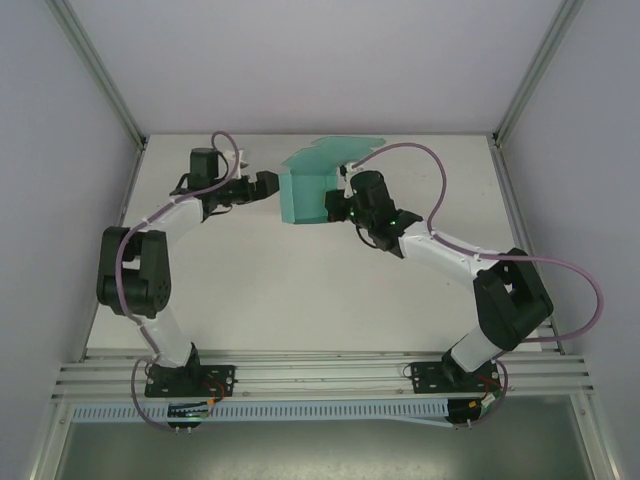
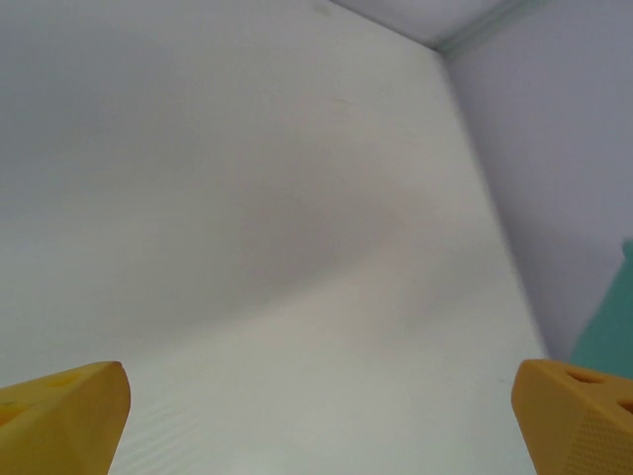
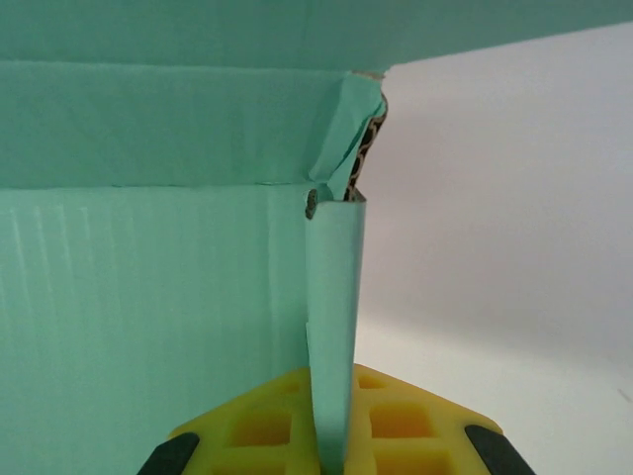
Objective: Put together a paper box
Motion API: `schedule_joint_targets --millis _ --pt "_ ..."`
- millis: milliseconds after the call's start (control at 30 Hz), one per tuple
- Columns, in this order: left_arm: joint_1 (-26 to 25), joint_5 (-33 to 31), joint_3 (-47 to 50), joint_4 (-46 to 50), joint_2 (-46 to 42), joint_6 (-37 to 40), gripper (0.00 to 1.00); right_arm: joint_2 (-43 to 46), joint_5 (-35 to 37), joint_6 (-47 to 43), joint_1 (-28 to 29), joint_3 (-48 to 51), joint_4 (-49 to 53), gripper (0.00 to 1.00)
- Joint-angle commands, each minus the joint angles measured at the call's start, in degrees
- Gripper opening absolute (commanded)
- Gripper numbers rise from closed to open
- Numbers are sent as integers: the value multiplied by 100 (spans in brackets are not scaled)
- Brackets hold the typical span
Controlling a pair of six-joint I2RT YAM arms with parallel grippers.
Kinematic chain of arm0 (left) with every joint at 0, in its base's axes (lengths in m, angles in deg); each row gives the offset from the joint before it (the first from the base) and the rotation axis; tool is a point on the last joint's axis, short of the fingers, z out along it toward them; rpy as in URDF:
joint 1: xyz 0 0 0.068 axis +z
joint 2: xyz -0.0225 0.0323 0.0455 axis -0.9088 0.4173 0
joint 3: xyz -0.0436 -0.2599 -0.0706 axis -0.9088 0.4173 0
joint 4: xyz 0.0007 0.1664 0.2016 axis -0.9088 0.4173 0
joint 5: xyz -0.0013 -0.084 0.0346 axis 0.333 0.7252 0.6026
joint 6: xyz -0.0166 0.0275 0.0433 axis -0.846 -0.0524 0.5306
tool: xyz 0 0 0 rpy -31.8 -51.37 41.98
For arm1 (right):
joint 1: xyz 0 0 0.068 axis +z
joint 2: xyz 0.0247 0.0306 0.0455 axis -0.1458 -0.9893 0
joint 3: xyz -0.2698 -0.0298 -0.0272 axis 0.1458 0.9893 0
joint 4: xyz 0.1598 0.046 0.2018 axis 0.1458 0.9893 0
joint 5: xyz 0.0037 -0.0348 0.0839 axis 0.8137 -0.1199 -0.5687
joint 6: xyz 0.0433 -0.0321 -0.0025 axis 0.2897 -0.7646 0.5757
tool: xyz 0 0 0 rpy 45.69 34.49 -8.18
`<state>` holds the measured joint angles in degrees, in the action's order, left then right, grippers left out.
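Paper box [image 1: 308, 195] [image 3: 148, 297]: teal card, partly folded, far centre of table [image 1: 300, 290], one flap raised on far side. Right gripper [image 1: 338, 207] [image 3: 331, 421] clenched on box's right wall, thin card edge pinched between yellow fingers [image 3: 396, 416]. Left gripper [image 1: 268, 185] [image 2: 321, 421] released, jaws wide, just left of box.

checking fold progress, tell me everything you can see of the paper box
The paper box is teal-green thin card, ribbed like fine corrugate, half formed: walls stand up, a flap splays out behind. It is toward the table's far edge. The right pincer is shut on one upright wall's edge, a crumpled corner fold above; the left pincer is open beside it.
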<state>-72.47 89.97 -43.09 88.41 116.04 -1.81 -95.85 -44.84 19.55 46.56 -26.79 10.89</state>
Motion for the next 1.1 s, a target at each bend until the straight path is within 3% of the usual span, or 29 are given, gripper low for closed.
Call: schedule_joint_targets --millis 0,200,367,433,533,733,967,1067 --pt "-42 -1476 27 1077 -603 499 99 -217 516 -99 -28 -291 1088 0" --pt "-43 -1249 301 768 -529 426 99 -617 192 16 -50 -448 922 0" --pt "-47 367 582 -201 -288 54 99 -1082 131 -45 -102 -626 976 0" --pt "-48 568 607 -370 -288 -4 99 -1300 -8 7 -166 -745 1134 0" --pt "-48 13 559 112 -340 151 99 -1679 213 11 -181 -1155 1818 1" --pt "-49 -1171 539 748 -507 271 99 -2269 1323 176 -108 -2025 3408 3" --pt "-47 -1430 457 875 -438 389 99 -2626 2187 568 35 -2303 3927 8" --pt "-43 -1356 445 831 -420 437 99 -2783 2223 560 112 -2403 3941 10"
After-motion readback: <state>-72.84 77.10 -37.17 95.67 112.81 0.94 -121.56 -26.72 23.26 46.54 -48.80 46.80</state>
